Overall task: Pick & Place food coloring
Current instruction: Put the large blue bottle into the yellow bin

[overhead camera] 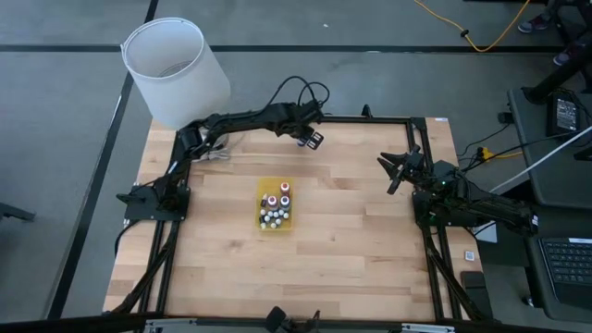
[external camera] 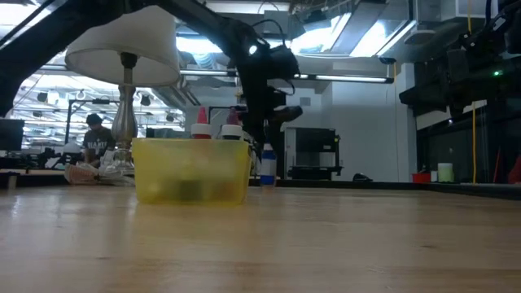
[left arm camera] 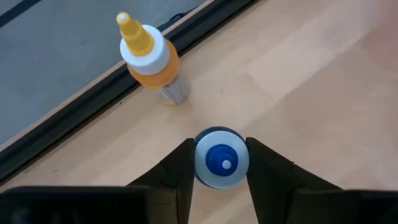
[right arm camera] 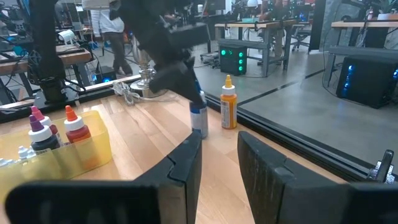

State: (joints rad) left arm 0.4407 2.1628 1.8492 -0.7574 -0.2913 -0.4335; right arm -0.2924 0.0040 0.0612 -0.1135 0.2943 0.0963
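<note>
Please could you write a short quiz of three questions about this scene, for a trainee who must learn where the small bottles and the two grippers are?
1. True or false: the orange bottle lies inside the yellow tray.
2. What is between the fingers of the left gripper? A. a blue-capped bottle; B. a red-capped bottle; C. nothing.
3. Fill the gap: the right gripper, open and holding nothing, waits near the table's ___ edge in the high view.

Key
1. False: it stands on the table by the far edge, outside the tray.
2. A.
3. right.
</note>
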